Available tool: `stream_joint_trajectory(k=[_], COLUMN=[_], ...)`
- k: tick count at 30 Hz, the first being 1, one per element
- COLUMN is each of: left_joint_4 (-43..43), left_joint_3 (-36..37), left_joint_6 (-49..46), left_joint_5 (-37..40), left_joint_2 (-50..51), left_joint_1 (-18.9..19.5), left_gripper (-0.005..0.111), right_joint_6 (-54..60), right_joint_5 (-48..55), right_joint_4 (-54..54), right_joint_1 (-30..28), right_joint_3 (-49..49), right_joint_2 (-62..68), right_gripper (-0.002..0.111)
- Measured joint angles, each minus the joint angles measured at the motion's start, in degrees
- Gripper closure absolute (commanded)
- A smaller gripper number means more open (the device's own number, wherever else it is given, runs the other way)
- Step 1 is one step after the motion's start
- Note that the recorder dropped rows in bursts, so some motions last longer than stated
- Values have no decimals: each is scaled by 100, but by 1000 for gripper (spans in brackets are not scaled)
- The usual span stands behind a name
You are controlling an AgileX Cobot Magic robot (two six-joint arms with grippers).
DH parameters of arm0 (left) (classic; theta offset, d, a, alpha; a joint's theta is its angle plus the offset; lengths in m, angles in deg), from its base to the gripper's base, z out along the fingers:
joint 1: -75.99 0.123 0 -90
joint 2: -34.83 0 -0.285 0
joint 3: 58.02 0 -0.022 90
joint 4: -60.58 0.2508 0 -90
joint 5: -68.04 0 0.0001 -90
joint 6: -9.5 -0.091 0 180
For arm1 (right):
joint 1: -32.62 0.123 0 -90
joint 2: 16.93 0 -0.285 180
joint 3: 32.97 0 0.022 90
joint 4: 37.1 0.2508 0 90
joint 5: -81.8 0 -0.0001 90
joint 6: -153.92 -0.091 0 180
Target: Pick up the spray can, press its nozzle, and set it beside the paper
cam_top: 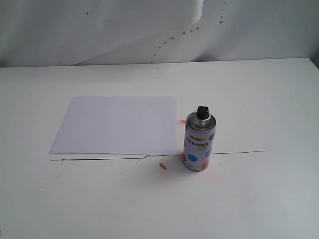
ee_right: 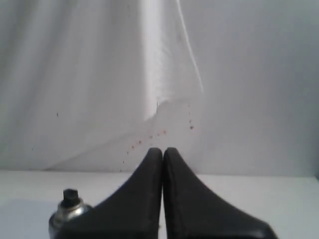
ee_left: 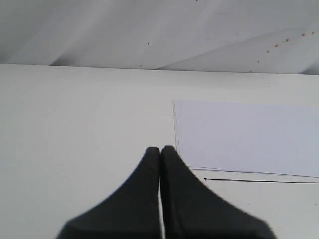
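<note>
The spray can (cam_top: 199,143) stands upright on the white table, just off the paper's near right corner, with its black nozzle (cam_top: 202,112) on top. The white paper (cam_top: 117,124) lies flat to its left. Neither arm shows in the exterior view. My left gripper (ee_left: 161,149) is shut with nothing in it, hovering near the paper (ee_left: 249,137) and its corner. My right gripper (ee_right: 162,150) is also shut and empty. Beside one of its fingers I see the can's silver dome (ee_right: 67,211) and the nozzle (ee_right: 70,195).
A thin black line (cam_top: 154,156) runs across the table along the paper's near edge. A small orange fleck (cam_top: 162,166) lies in front of the can. A creased white backdrop (cam_top: 149,30) with reddish spots hangs behind the table.
</note>
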Motion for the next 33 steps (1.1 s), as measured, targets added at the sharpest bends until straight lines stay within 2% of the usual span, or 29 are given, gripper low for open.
stream_joint_trajectory(k=[8,14,18,25,33], left_joint_4=[0,0,0,0,0], left_joint_3=[0,0,0,0,0], left_joint_6=[0,0,0,0,0], left_joint_5=[0,0,0,0,0], left_joint_2=[0,0,0,0,0], left_joint_1=[0,0,0,0,0], left_gripper=[106,106,106,106,106], right_joint_6=[0,0,-33,-33,-33], right_joint_5=[-509,-1320,-1295,-703,457], right_joint_4=[27,39,39,-22,-356], right_joint_1=[0,0,0,0,0], right_joint_3=[0,0,173,1559,3461], right_joint_2=[-5,-5,-5,489,2603], right_gripper=[108,108,108,108,108])
